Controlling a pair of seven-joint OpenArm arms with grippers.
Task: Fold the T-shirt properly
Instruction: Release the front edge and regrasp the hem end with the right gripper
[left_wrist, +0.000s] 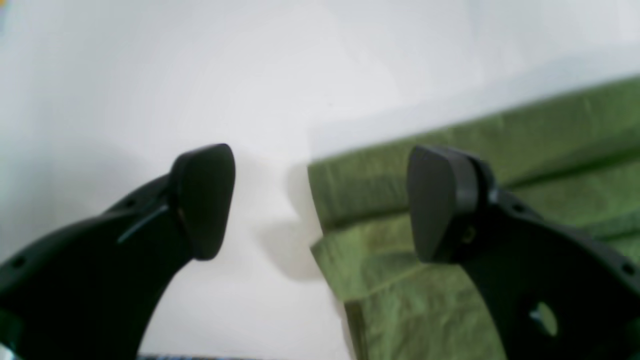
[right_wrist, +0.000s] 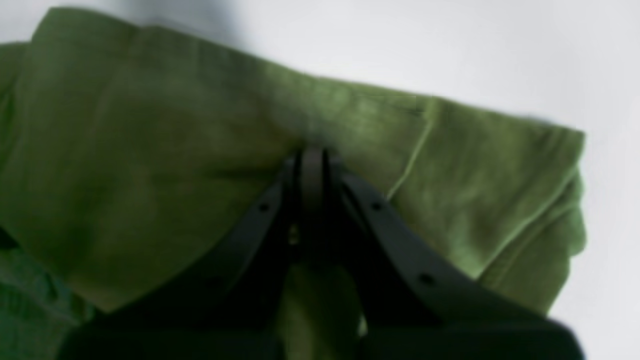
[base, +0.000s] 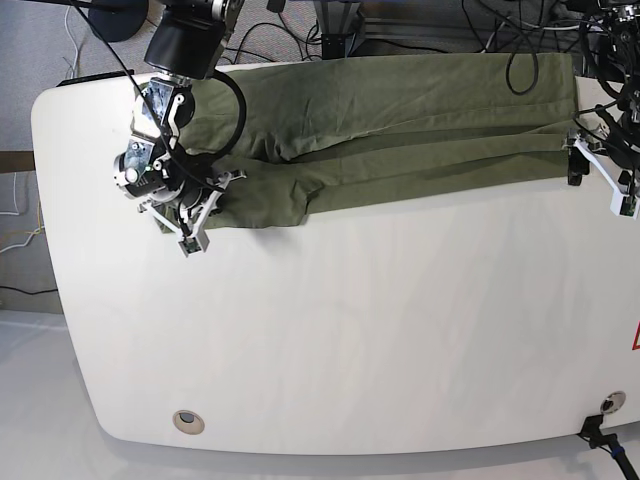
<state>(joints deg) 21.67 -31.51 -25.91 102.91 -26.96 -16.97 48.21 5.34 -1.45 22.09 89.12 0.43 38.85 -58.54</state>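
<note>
We see the white surface (base: 330, 330) carrying the T-shirt (base: 400, 120), which lies along its far edge as a long narrow band already folded lengthwise, reaching from near the left side to the right side in the base view. We judge the step in hand to be the crosswise fold, with both ends being gripped first. The right hand (right_wrist: 312, 160) has its jaws together above one end of the band, holding nothing. The left hand (left_wrist: 320, 200) hangs with its jaws wide apart at the other end, 1 finger over the cloth's corner and 1 over bare surface, holding nothing. The next move, we think, calls for both hands to descend and pinch the cloth, so both ends can lift together.
</note>
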